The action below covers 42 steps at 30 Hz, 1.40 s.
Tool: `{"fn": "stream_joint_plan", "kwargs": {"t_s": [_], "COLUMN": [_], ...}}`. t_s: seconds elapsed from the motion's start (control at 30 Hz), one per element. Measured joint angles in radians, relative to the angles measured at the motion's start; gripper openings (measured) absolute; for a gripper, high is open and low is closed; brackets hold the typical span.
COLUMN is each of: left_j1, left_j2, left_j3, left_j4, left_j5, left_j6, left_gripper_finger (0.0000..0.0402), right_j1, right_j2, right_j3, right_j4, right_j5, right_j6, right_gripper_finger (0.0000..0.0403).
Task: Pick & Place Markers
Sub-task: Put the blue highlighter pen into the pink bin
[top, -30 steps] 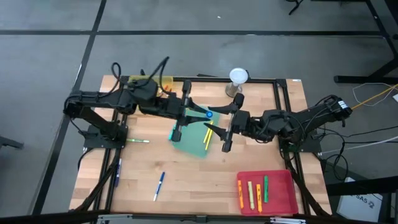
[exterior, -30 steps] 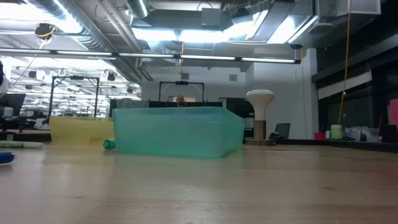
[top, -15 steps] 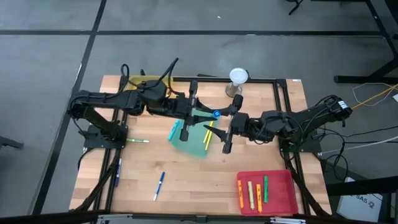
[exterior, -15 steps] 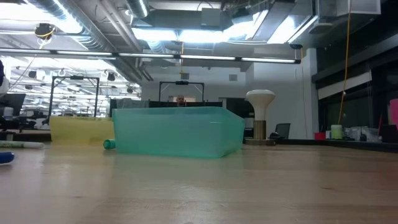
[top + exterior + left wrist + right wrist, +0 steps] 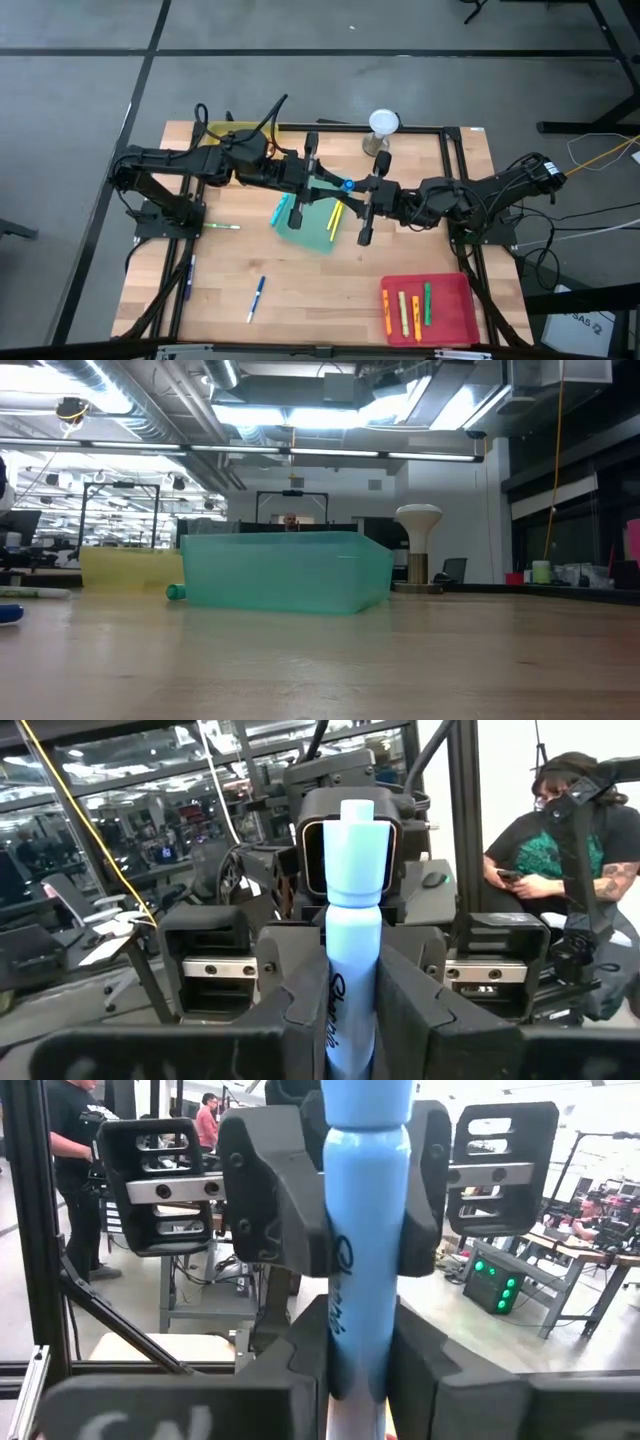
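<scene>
I count three trays: one yellow, one teal, one red with four markers inside.

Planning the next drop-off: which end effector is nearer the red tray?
Right. The right end effector is mid-table, up and left of the red tray in the high view, gripping the blue marker; the left end effector grips it from farther left.
</scene>
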State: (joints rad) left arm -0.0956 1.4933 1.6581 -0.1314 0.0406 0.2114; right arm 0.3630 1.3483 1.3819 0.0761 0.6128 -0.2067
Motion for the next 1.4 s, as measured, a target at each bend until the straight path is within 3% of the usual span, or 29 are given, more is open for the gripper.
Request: {"fn": "stream_joint_plan", "kwargs": {"t_s": [0.17, 0.4, 0.67, 0.8, 1.4], "left_j1": [0.0, 0.0, 0.001, 0.0, 0.0], "left_j2": [0.0, -0.005, -0.064, -0.105, -0.222], "left_j3": [0.0, 0.0, -0.001, -0.001, 0.0], "left_j4": [0.0, -0.009, -0.002, -0.009, -0.093], "left_j5": [0.004, -0.022, -0.089, -0.157, -0.291], "left_j6": [-0.033, -0.127, -0.136, -0.136, -0.164], "left_gripper_finger": [0.0086, 0.0172, 0.0261, 0.027, 0.0265], "right_j1": [0.0, 0.005, 0.051, 0.094, 0.336], "right_j2": [0.0, -0.001, -0.067, -0.108, -0.151], "right_j3": [0.0, 0.0, 0.0, 0.0, 0.0], "right_j4": [0.0, -0.017, -0.269, -0.407, -0.986], "right_j5": [-0.002, -0.005, -0.007, -0.009, -0.307], "right_j6": [-0.001, 0.001, 0.145, 0.196, 0.242], "right_gripper_finger": [0.0065, 0.0065, 0.0065, 0.0065, 0.0065]}}
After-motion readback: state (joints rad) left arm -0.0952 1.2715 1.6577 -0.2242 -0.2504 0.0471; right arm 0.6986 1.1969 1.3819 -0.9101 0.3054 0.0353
